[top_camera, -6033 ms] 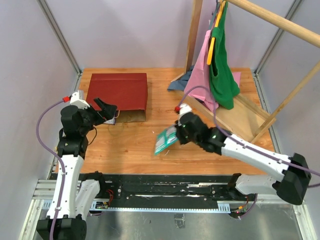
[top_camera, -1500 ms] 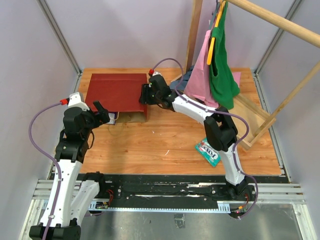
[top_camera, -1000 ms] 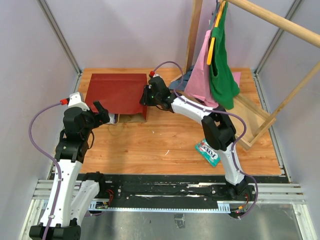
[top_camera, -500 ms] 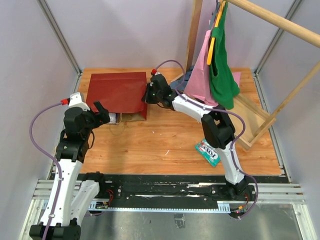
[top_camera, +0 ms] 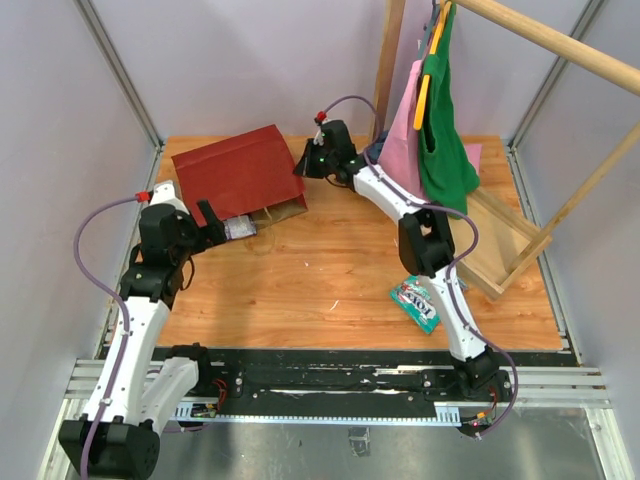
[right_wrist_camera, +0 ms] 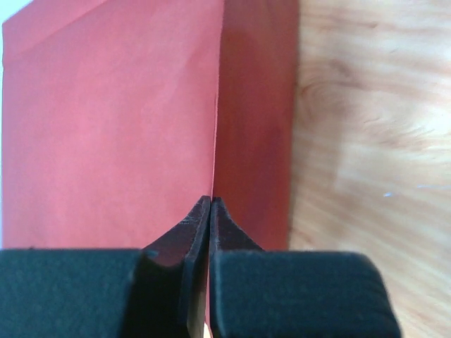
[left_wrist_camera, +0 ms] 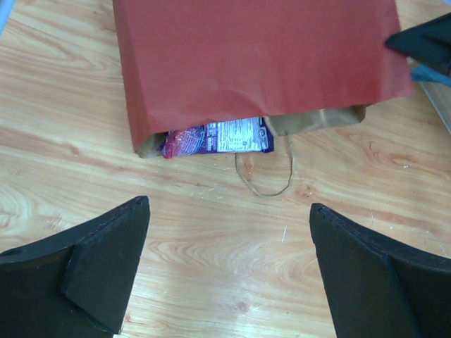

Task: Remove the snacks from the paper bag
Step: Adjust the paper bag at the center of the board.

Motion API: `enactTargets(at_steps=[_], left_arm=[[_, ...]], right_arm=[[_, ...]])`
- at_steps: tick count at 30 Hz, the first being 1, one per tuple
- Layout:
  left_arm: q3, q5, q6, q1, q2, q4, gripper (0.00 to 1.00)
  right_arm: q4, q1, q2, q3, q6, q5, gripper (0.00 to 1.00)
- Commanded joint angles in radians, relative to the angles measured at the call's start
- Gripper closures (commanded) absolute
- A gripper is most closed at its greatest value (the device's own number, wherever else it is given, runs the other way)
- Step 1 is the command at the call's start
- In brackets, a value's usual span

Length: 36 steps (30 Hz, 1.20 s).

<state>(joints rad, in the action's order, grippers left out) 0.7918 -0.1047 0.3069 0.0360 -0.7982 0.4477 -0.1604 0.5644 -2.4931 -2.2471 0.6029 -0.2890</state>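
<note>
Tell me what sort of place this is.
Probably a robotics lab test cell, not a home: two arms on a metal rail at a wooden table's edge, plain grey panel walls around it, and staged props, a red paper bag and a wooden clothes rack.

Pale lilac walls enclose an orange-brown wooden worktop; at the worktop's far right corner a pale wooden rack carries a pink garment and a green garment
</note>
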Motion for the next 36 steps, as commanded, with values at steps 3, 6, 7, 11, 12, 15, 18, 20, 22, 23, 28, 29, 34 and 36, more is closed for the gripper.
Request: enactTargets(at_steps=[3, 6, 7, 11, 12, 15, 18, 20, 22, 23, 28, 29, 34, 36], left_arm=[[0.039, 0.064, 0.000, 0.004, -0.060, -0.047, 0.00], [0.044, 0.089, 0.011, 0.004, -0.074, -0.053, 0.00], [0.043, 0.093, 0.014, 0.004, -0.076, -0.055, 0.00], [0.042, 0.076, 0.013, 0.004, -0.075, -0.049, 0.00], [0.041, 0.065, 0.009, 0.004, -0.074, -0.045, 0.00], [0.028, 0.030, 0.001, 0.002, -0.072, -0.048, 0.00], [0.006, 0.099, 0.000, -0.081, -0.103, -0.063, 0.00], [0.023, 0.089, 0.006, -0.112, -0.135, -0.051, 0.00], [0.055, 0.054, 0.012, -0.113, -0.164, -0.039, 0.00], [0.071, 0.031, 0.010, -0.114, -0.179, -0.035, 0.00], [0.172, -0.001, 0.014, -0.114, -0.252, -0.008, 0.00], [0.179, 0.003, 0.015, -0.114, -0.260, -0.015, 0.00], [0.205, -0.183, -0.029, -0.114, -0.327, 0.009, 0.00], [0.223, -0.241, -0.040, -0.114, -0.363, 0.025, 0.00]], right_arm=[[0.038, -0.097, -0.042, -0.082, -0.061, -0.063, 0.92], [0.057, -0.118, -0.057, -0.121, -0.071, -0.115, 0.74], [0.055, -0.123, -0.057, -0.137, -0.075, -0.130, 0.62], [0.061, -0.124, 0.021, -0.109, -0.102, -0.192, 0.23], [0.070, -0.124, 0.055, -0.076, -0.112, -0.206, 0.19], [0.111, -0.123, 0.204, 0.056, -0.135, -0.241, 0.14], [0.145, -0.118, 0.343, 0.201, -0.160, -0.247, 0.13], [0.170, -0.118, 0.423, 0.301, -0.160, -0.251, 0.13], [0.198, -0.117, 0.496, 0.399, -0.158, -0.260, 0.12], [0.207, -0.116, 0.531, 0.443, -0.157, -0.264, 0.12], [0.226, -0.116, 0.667, 0.621, -0.174, -0.282, 0.09], [0.242, -0.116, 0.697, 0.672, -0.179, -0.281, 0.08], [0.363, -0.116, 0.833, 0.871, -0.160, -0.270, 0.01], [0.412, -0.116, 0.865, 0.937, -0.141, -0.278, 0.01]])
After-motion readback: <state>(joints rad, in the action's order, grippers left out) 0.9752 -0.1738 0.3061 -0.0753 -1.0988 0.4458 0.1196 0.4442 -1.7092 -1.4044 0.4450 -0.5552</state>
